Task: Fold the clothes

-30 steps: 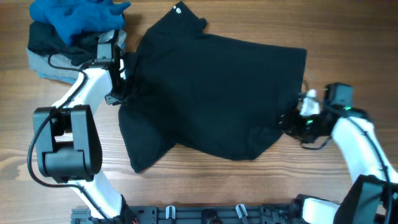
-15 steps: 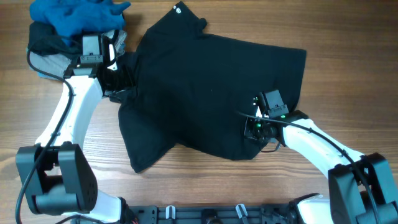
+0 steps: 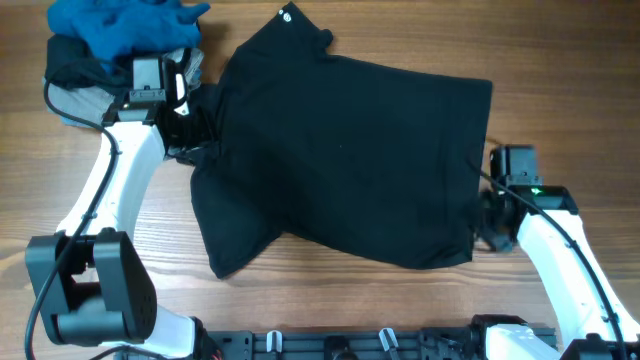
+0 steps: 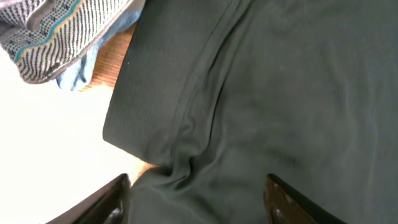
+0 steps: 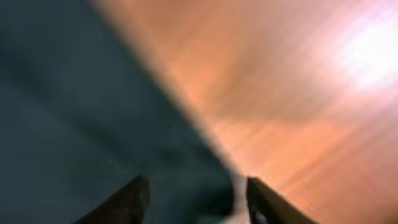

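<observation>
A black T-shirt [image 3: 340, 150] lies spread flat on the wooden table [image 3: 560, 80], collar at the left side. My left gripper [image 3: 195, 125] is over its collar end; in the left wrist view [image 4: 199, 199] the fingers are wide apart above wrinkled black cloth [image 4: 280, 93]. My right gripper [image 3: 483, 225] is at the shirt's lower right edge. The right wrist view is blurred; the fingers [image 5: 196, 199] stand apart with the shirt's edge [image 5: 62, 124] between them and bare wood [image 5: 298, 93] to the right.
A pile of other clothes sits at the far left corner: a blue garment [image 3: 125, 25] on top of grey and black ones [image 3: 70, 90]. A striped piece [image 4: 56, 31] of that pile shows in the left wrist view. The arm bases stand at the near edge.
My right gripper went in over the shirt's folded lower right corner, then moved back right; that corner now lies spread out. My left arm rose straight up a second ago, then stayed still.
</observation>
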